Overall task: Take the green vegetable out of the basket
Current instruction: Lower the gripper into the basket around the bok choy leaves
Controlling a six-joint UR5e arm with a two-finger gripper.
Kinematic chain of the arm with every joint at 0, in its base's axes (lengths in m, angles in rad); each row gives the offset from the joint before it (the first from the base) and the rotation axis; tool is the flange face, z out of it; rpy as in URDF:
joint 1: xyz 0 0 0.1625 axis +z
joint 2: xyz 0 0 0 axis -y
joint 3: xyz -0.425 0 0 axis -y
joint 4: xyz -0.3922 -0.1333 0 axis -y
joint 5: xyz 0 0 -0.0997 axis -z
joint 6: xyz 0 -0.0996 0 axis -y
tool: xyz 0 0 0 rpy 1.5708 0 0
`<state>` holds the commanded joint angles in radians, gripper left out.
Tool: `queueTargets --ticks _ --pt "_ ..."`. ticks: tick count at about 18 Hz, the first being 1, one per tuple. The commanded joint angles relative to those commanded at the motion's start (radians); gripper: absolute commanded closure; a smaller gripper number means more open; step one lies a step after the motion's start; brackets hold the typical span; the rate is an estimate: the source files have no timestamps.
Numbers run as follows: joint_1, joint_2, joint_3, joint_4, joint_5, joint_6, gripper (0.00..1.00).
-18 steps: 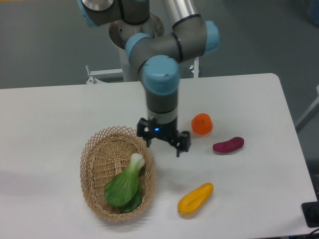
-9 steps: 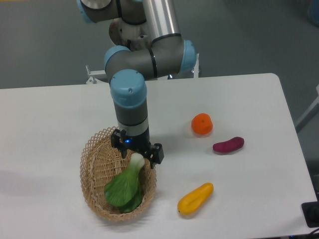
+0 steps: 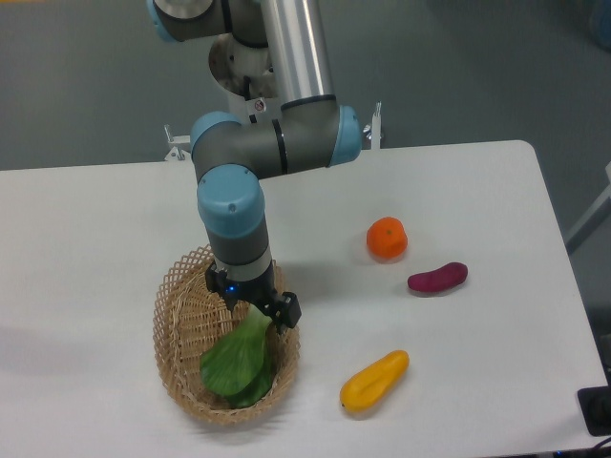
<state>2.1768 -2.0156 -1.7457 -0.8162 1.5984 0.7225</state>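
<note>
Legible text, labels, brands, numbers, signs: none. No readable marking can be made out on any object or surface in the camera view.
</note>
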Motion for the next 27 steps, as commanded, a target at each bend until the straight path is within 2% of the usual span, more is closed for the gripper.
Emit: queueTargets --ticks 4,13,16,17,22,24,25,27 --pt "-0.011 -0.023 -0.005 0.028 0.006 -0.002 0.0" --pt "-0.018 -0.037 -0.006 0.029 0.008 -0.003 0.0" --pt "-0.02 -0.038 -0.006 0.031 0.066 0.0 0.01" --pt "-0.022 -0.041 -0.005 0.032 0.078 0.0 0.05" --pt "-0.022 -0.035 -0.002 0.043 0.077 0.0 0.46" --pt "-0.022 -0.034 -0.003 0.045 0.077 0.003 0.59" --pt "-0.022 -0.034 -0.002 0.045 0.077 0.006 0.63" --pt "-0.022 -0.031 0.0 0.045 0.077 0.011 0.64"
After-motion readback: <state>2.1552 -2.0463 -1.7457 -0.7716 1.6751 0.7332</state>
